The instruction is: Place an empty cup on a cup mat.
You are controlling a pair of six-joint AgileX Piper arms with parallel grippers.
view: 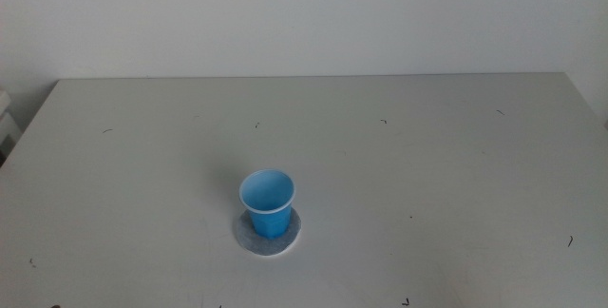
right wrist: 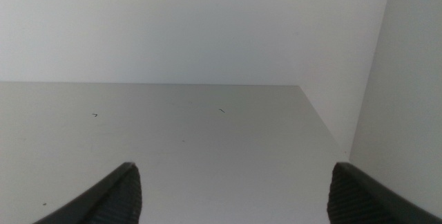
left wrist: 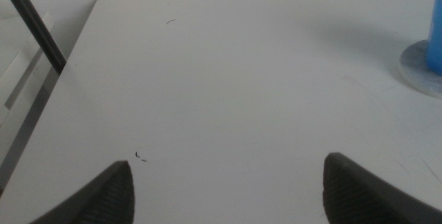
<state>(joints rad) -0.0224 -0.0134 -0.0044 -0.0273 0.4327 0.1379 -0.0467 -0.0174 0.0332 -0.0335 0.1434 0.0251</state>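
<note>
The blue cup (view: 267,202) stands upright on the round grey cup mat (view: 267,235) in the lower middle of the table, with no gripper touching it. In the left wrist view a slice of the cup (left wrist: 436,34) and the mat (left wrist: 418,67) shows at the picture's edge. My left gripper (left wrist: 228,193) is open and empty above bare table, well away from the cup. My right gripper (right wrist: 235,196) is open and empty, facing the far table corner and wall. Neither arm shows in the middle view.
The white table (view: 427,175) has small dark specks. A wall stands behind it. A dark rod (left wrist: 34,23) and pale shelving lie beyond the table edge in the left wrist view.
</note>
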